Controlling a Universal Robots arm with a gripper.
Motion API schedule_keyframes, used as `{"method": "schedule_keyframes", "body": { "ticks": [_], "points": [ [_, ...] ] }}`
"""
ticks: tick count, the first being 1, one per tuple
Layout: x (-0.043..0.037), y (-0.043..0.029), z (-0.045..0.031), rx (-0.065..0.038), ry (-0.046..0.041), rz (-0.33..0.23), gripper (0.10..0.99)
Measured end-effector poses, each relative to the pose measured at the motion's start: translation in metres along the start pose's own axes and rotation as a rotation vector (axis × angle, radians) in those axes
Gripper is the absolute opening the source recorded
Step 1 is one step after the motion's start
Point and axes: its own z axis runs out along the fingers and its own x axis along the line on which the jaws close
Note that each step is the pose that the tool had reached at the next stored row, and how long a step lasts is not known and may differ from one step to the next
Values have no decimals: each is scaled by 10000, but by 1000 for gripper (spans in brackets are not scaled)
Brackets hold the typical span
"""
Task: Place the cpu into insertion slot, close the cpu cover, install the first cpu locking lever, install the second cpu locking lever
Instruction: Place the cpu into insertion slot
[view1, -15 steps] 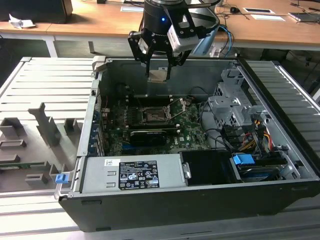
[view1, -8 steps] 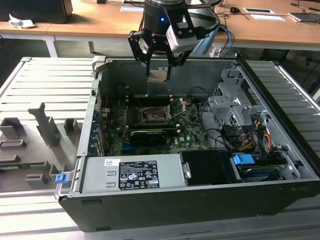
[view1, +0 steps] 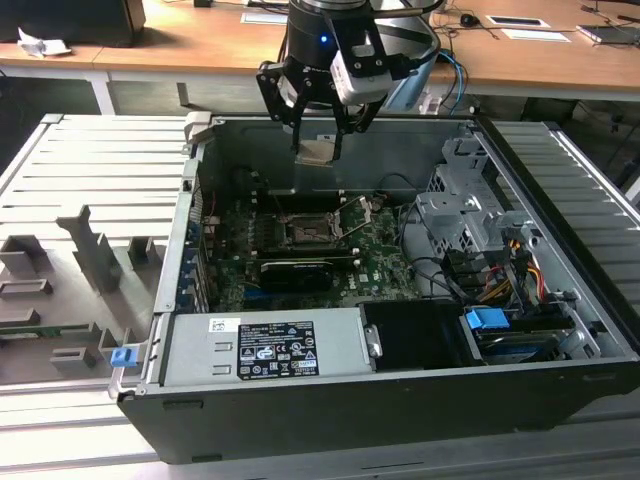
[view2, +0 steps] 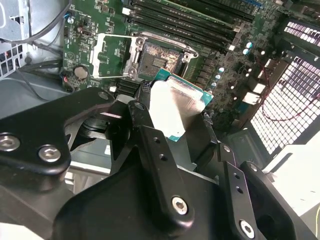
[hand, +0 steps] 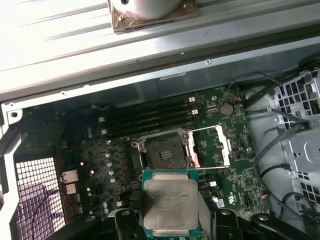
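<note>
Black multi-link gripper (view1: 320, 150) is clamping the small thin square cpu with the pale silver-beige metal top (hand: 169, 202), fingers closed on its opposite edges. Chip is hanging in the air over the far side of the open black metal computer case (view1: 300, 430), well above the green circuit board (view1: 385, 250) and touching nothing else.

Progress: early, by my read. The square black metal-rimmed insertion slot (hand: 165, 151) is sitting bare, so the chip is not yet seated. The thin silver-grey windowed cpu cover (hand: 211, 145) is lying flipped open just beside the slot, not closed over it. Neither locking lever is looking latched, though the thin lever wires are hard to make out. All four steps are left undone.

Room: case is lying with its side open, so nothing is blocking the way down to the slot. Long black memory slots (hand: 150, 117) are running close along one side of the slot, and the open cover is taking the adjacent side. Grey metal drive cage (view1: 450, 205) and loose black cables (view1: 430, 270) are sitting toward the exterior view's right, well apart from the slot. The case's far wall is passing behind the held chip in the exterior view.
</note>
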Motion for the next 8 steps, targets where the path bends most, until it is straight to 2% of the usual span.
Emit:
{"method": "schedule_keyframes", "body": {
  "ticks": [8],
  "points": [
    [0,0,1,-3,-15,169,525]
  ]
}}
